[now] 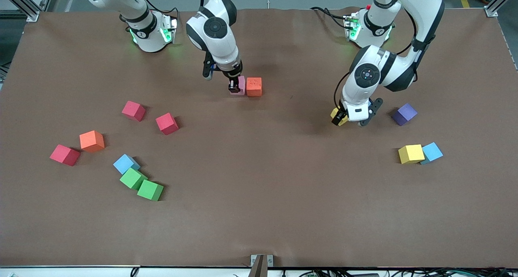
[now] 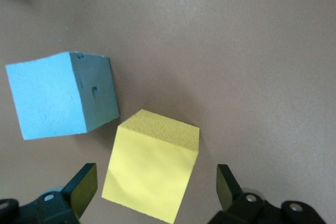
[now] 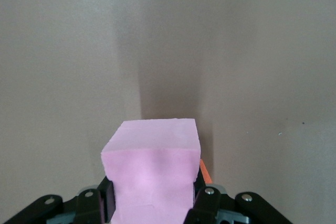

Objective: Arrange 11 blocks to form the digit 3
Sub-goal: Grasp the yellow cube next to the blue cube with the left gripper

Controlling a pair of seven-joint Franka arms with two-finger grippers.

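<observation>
My right gripper (image 1: 234, 87) is shut on the pink block (image 1: 242, 85), which stands against an orange-red block (image 1: 254, 86) near the robots' side of the table. In the right wrist view the pink block (image 3: 152, 156) fills that gripper (image 3: 152, 195). No digit 3 shows; these two blocks stand together. My left gripper (image 1: 339, 118) is open around a yellow block (image 1: 336, 115). In the left wrist view this gripper (image 2: 156, 174) leaves a gap on each side of the yellow block (image 2: 152, 174). A blue block (image 2: 60, 95) lies corner to corner with it.
Loose blocks lie toward the right arm's end: red blocks (image 1: 133, 110) (image 1: 167, 123) (image 1: 64, 155), an orange (image 1: 92, 141), a blue (image 1: 126, 163) and two greens (image 1: 132, 178) (image 1: 150, 190). Toward the left arm's end sit a purple (image 1: 404, 114), a yellow (image 1: 410, 153) and a blue (image 1: 432, 151).
</observation>
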